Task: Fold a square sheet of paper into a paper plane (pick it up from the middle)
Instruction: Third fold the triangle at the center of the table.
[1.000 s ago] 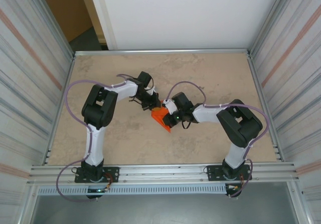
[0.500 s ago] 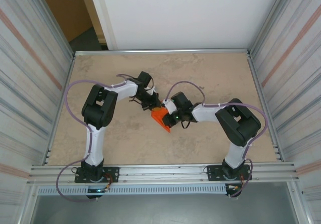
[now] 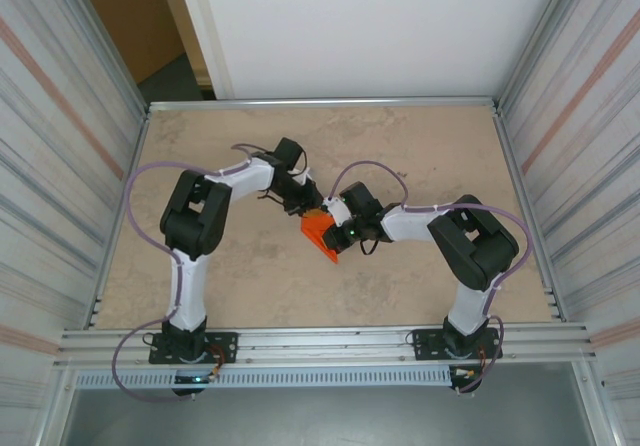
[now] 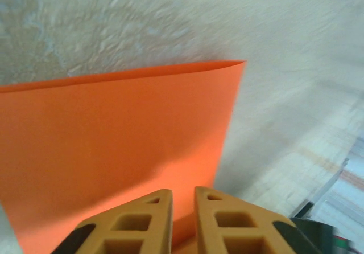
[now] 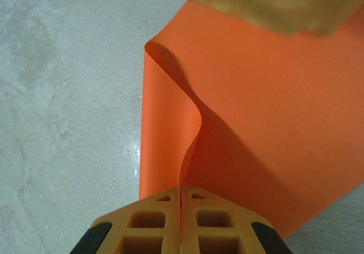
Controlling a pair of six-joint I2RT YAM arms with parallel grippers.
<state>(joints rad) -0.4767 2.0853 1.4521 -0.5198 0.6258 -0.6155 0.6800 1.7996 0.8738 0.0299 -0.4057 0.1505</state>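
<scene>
R wrist: R tool (image 5: 180, 196) pinches paper (image 5: 273, 111).

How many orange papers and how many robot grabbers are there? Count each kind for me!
orange paper: 1
grippers: 2, the left gripper and the right gripper
table: 1
total: 4

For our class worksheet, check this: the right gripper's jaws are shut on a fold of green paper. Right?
No: the right wrist view shows the paper is orange. The right gripper has its jaws shut on a fold of it.
</scene>
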